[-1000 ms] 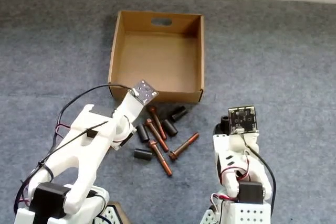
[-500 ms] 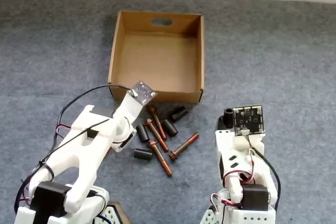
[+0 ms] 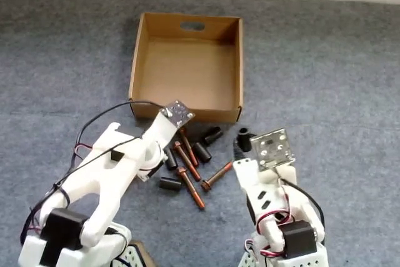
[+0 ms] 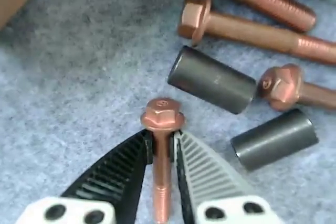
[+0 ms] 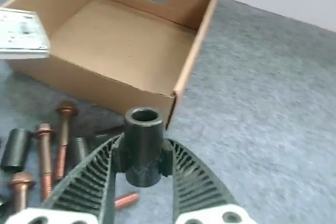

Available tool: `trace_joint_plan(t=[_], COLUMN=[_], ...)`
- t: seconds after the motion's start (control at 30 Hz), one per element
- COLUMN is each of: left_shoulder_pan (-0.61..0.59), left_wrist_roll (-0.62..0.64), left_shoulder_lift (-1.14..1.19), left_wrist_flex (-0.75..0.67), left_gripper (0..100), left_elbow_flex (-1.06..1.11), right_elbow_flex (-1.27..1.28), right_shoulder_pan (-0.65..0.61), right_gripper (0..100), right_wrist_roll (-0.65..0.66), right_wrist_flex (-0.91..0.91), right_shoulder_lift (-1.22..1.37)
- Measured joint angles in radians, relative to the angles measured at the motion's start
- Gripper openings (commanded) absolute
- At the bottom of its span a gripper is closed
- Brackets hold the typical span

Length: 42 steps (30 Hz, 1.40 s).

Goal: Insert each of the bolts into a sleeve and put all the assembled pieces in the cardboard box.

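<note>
My left gripper (image 4: 162, 150) is shut on a copper bolt (image 4: 161, 124), its hex head sticking out past the fingertips, just above the carpet. Close by lie two dark sleeves (image 4: 212, 80) (image 4: 274, 139) and more bolts (image 4: 247, 22). My right gripper (image 5: 142, 153) is shut on a black sleeve (image 5: 143, 145), held upright with its bore facing up; from above this sleeve (image 3: 244, 136) sits right of the pile. The cardboard box (image 3: 187, 73) stands behind the pile, with nothing inside. Loose bolts (image 3: 189, 162) and sleeves (image 3: 170, 184) lie between the arms.
Grey carpet covers the whole table. The box's front wall (image 5: 94, 90) stands just beyond the pile. One bolt (image 3: 219, 174) lies slanted nearest the right arm. Open carpet spreads to the right of the box and right arm.
The right arm has swung left toward the pile, carrying the black sleeve. The left arm has shifted a little to the right and forward.
</note>
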Motion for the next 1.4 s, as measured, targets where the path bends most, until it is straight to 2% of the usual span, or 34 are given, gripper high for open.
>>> trace_joint_plan(t=[0.13, 0.3, 0.5, 0.83, 0.97, 1.2, 1.4], left_shoulder_pan=[-0.017, -0.063, -0.080, -0.078, -0.078, -0.078, -0.021], left_wrist_roll=[0.003, 0.025, 0.101, 0.186, 0.203, 0.471, 0.508], left_shoulder_lift=[0.011, 0.011, -0.009, -0.374, -0.485, -0.643, -0.698], left_wrist_flex=[0.046, 0.192, 0.296, 0.304, 0.256, 0.048, -0.169], left_gripper=[1, 1, 1, 1, 1, 1, 1], left_elbow_flex=[-0.058, -0.227, -0.336, -0.338, -0.299, -0.239, -0.166], right_elbow_flex=[0.000, 0.044, 0.055, 0.092, 0.106, 0.107, 0.107], right_shoulder_pan=[-0.014, -0.018, -0.020, -0.020, -0.020, -0.018, -0.020], right_gripper=[0.5, 0.5, 0.5, 0.5, 0.5, 0.6, 0.6], right_wrist_roll=[-0.011, -0.170, -0.201, -0.201, -0.201, -0.201, -0.201], right_wrist_flex=[-0.080, -0.181, -0.199, -0.199, -0.227, -0.233, -0.296], right_shoulder_lift=[0.000, 0.000, 0.000, 0.000, 0.000, 0.000, 0.000])
